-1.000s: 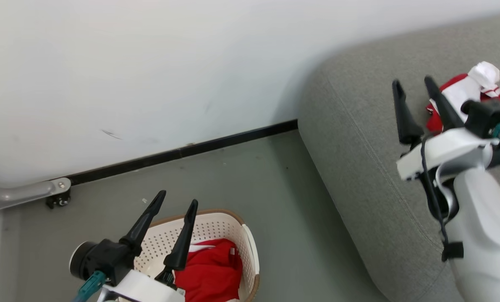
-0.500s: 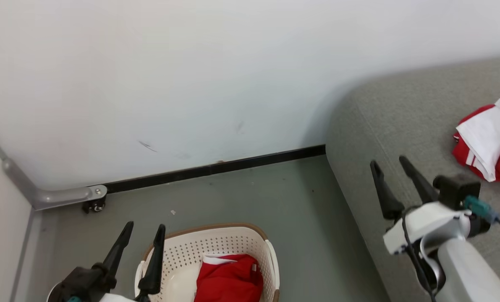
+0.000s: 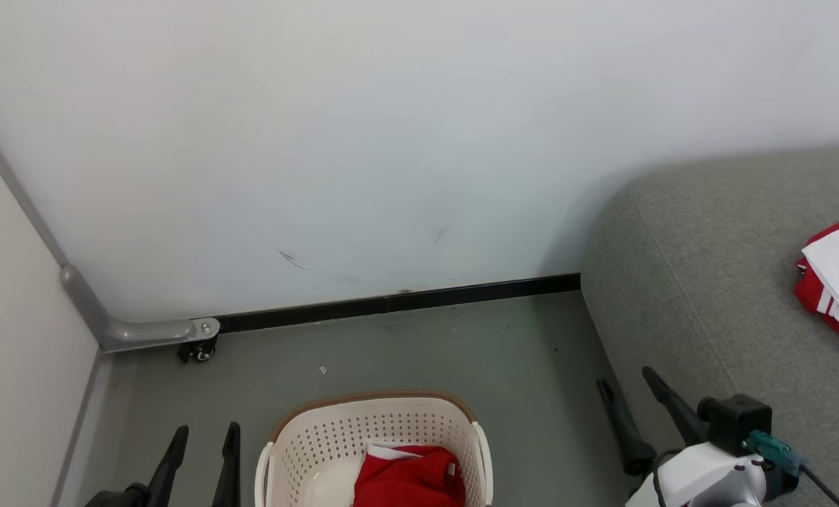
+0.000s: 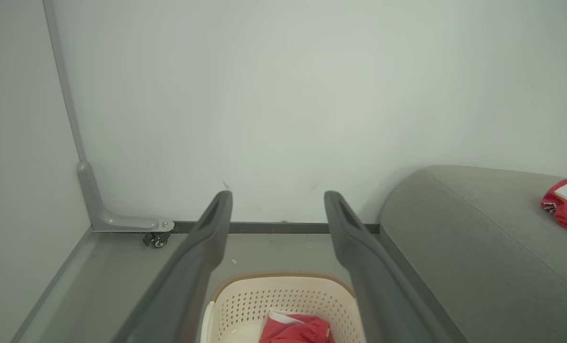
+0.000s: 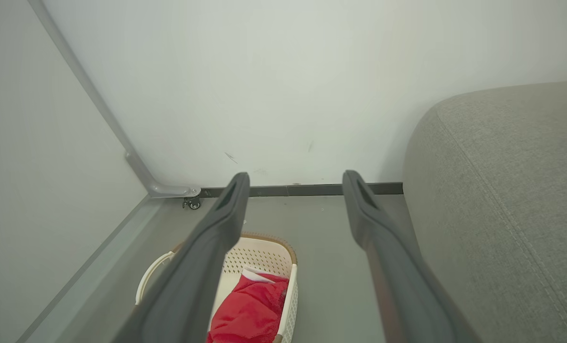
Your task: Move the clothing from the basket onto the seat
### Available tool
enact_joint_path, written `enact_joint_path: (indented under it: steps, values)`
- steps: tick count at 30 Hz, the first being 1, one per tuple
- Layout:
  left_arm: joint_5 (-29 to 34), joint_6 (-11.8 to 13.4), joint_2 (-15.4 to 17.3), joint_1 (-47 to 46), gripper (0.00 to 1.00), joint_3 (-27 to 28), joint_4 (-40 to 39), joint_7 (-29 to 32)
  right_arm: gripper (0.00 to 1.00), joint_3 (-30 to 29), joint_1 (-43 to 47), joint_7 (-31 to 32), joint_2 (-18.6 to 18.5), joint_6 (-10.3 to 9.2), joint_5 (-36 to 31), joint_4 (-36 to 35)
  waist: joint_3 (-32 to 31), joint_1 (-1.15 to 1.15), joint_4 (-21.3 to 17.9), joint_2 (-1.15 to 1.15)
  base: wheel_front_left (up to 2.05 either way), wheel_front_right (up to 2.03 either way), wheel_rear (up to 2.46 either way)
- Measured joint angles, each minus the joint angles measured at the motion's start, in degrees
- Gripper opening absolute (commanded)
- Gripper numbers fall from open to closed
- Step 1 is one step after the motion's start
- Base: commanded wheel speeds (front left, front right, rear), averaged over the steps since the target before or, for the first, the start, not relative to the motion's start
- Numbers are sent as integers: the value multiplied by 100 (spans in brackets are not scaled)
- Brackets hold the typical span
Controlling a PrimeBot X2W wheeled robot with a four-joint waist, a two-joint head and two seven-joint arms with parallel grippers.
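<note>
An oval cream laundry basket (image 3: pixel 377 431) with a brown rim is seen on the grey floor (image 3: pixel 518 366), at the near edge and just left of the grey sofa (image 3: pixel 701 282). A red garment with white trim (image 3: pixel 408 479) is bunched in the basket's right half. A second red-and-white garment (image 3: pixel 838 282) is laid on the sofa seat at the far right, well apart from the basket. The left gripper (image 3: pixel 206 431) is held just left of the basket, its jaws released with nothing between them. The right gripper (image 3: pixel 625 380) is held by the sofa's near left edge, its jaws likewise spread wide and empty. Beyond the basket, a black skirting strip (image 3: pixel 391 304) is run along the foot of the white wall (image 3: pixel 391 141). A small caster (image 3: pixel 197 350) is fixed under a grey rail (image 3: pixel 137 331) at the left.
</note>
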Motion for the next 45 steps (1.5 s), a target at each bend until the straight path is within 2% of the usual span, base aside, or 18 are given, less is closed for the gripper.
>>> enact_joint_path:
  steps: [11,38,41,45]
  values:
    - [32,-13,-5,149,100,31,132,0,100,-293,556,0,55,0,-112,-383,-87,0,140,0,0,0,0]
    - [-38,-91,-5,179,100,-177,145,0,100,-401,923,0,143,0,-233,-732,-59,0,97,0,0,0,0]
    - [-43,-92,-4,181,100,-210,165,0,100,-524,942,0,153,0,-289,-730,-40,0,93,0,0,0,0]
    - [-35,-102,-1,250,100,-322,247,0,100,-1015,1105,0,165,0,-427,-726,-6,0,73,0,0,0,0]
